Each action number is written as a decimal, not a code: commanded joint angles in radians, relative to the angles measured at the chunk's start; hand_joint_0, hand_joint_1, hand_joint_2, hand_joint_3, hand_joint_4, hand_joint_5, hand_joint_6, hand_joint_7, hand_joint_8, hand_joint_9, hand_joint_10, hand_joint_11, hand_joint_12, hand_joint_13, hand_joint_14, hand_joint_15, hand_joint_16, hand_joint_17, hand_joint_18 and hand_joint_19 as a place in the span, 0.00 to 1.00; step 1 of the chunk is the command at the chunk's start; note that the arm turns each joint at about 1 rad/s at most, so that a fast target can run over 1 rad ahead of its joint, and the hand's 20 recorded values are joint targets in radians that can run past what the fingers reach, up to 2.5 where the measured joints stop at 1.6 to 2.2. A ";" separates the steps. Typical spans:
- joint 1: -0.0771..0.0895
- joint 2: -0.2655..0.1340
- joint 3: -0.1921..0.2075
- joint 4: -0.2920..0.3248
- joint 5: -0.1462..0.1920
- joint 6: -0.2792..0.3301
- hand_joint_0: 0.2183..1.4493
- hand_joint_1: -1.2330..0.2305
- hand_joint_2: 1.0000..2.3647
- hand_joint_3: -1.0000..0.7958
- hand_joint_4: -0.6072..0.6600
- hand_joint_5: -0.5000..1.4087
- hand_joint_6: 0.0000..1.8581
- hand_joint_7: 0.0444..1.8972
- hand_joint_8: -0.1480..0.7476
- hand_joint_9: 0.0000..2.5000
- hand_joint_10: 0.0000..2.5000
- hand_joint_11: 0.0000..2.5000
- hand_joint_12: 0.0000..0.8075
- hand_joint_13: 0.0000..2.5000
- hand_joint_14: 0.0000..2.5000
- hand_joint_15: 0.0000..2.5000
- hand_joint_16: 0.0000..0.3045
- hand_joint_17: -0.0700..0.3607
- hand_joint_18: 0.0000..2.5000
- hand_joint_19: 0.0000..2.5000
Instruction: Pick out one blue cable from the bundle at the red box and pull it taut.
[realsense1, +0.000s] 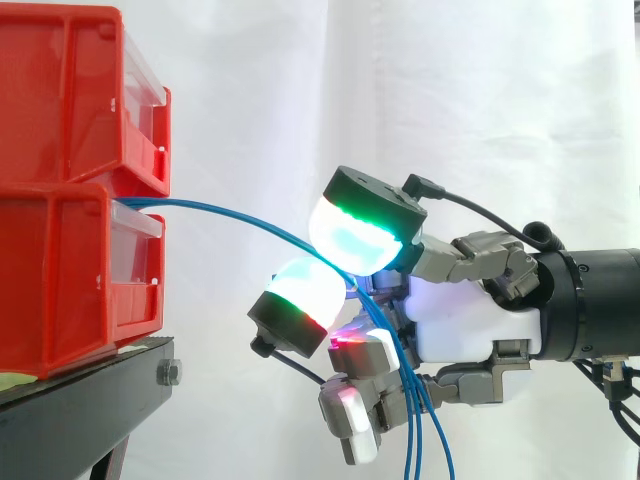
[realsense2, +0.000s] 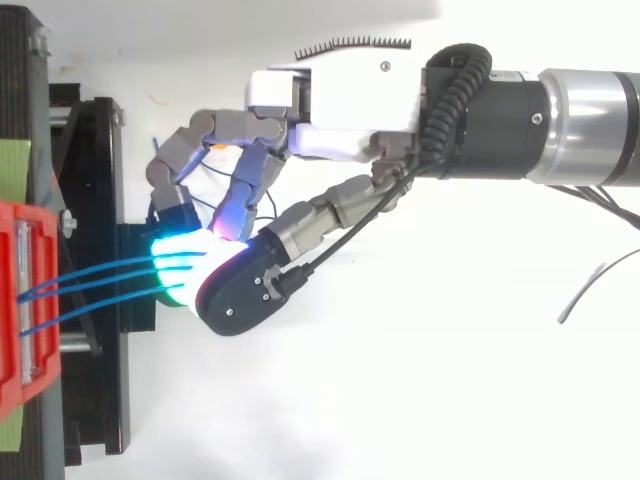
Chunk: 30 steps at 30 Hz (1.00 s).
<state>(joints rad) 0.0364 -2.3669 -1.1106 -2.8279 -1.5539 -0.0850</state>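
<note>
- The hand (realsense1: 455, 325) reaches in from the right with its fingers curled. Two glowing pads (realsense1: 360, 240) are closed together on the blue cables (realsense1: 240, 215), and the lower fingers fold under them. I judge this a pinch grip on the strands, though I cannot tell if only one cable is caught or several.
- Below the pinch, loose blue ends hang down past the palm and out of the bottom of the side view.
- From the pads the cables run left, away from the hand, in a shallow arch, so they are slack and not yet taut. The top view shows three strands (realsense2: 100, 275) fanning from the pads to the bin, lying roughly in line with the arm.
- They are anchored at the front of the red bins (realsense1: 60, 270), coming out where the upper bin meets the lower one.
- The bins sit on the black stand (realsense1: 90, 385).
- A white curtain (realsense1: 450, 90) hangs behind.
- Since the cables lie bin to hand, tightening them means drawing the hand straight back along that line, away from the bins. Separating one strand looks unfinished.
</note>
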 joint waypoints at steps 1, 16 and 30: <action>0.000 0.000 0.000 -0.001 0.000 -0.001 0.40 0.23 0.00 0.28 0.37 0.19 0.53 0.57 0.41 0.49 0.01 0.37 0.36 0.39 0.01 0.29 0.15 0.40 0.31 0.27; -0.001 0.000 0.000 -0.001 0.000 0.001 0.36 0.22 0.00 0.28 0.40 0.19 0.52 0.50 0.40 0.48 0.01 0.37 0.36 0.39 0.01 0.29 0.15 0.40 0.31 0.27; 0.000 0.000 0.000 -0.001 0.000 -0.001 0.25 0.12 0.00 0.28 0.47 0.18 0.52 0.45 0.40 0.45 0.01 0.37 0.38 0.38 0.01 0.29 0.16 0.42 0.31 0.27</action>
<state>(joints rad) 0.0364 -2.3669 -1.1106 -2.8287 -1.5539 -0.0859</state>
